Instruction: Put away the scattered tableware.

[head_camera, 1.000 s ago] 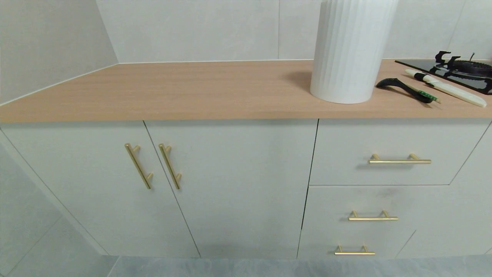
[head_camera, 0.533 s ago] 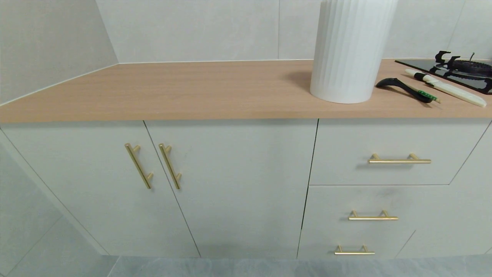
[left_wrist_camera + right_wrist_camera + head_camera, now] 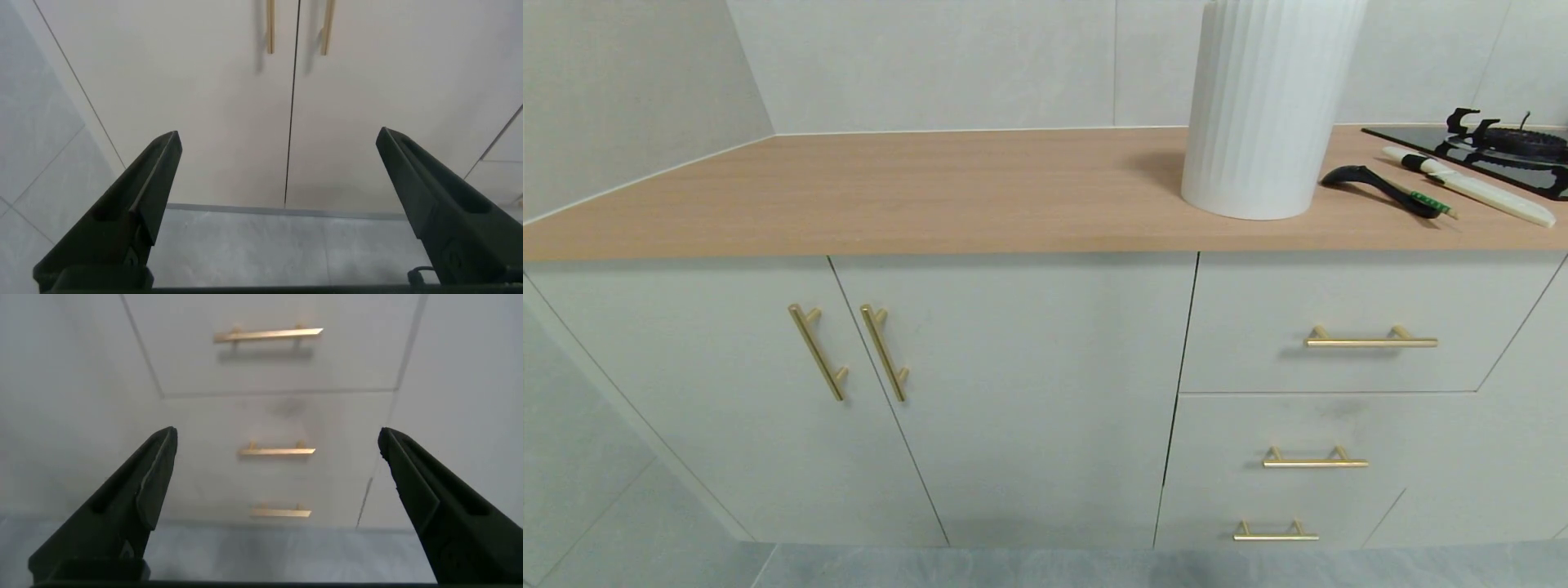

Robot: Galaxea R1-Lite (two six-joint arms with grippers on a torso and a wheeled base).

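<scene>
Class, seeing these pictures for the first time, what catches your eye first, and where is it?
A tall white ribbed holder stands on the wooden counter, toward the right. Beside it, near the stove, lie a black utensil and a white knife. Gold handles mark the cabinet fronts below.

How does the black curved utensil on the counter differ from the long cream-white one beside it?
The black curved utensil is dark and bowed; the long cream-white utensil is pale, straight, with a black band. The black one looks shorter and lies nearer the tall white ribbed container; the cream-white one lies nearer the black stove. Both lie flat on the wooden countertop, angled alike.
</scene>
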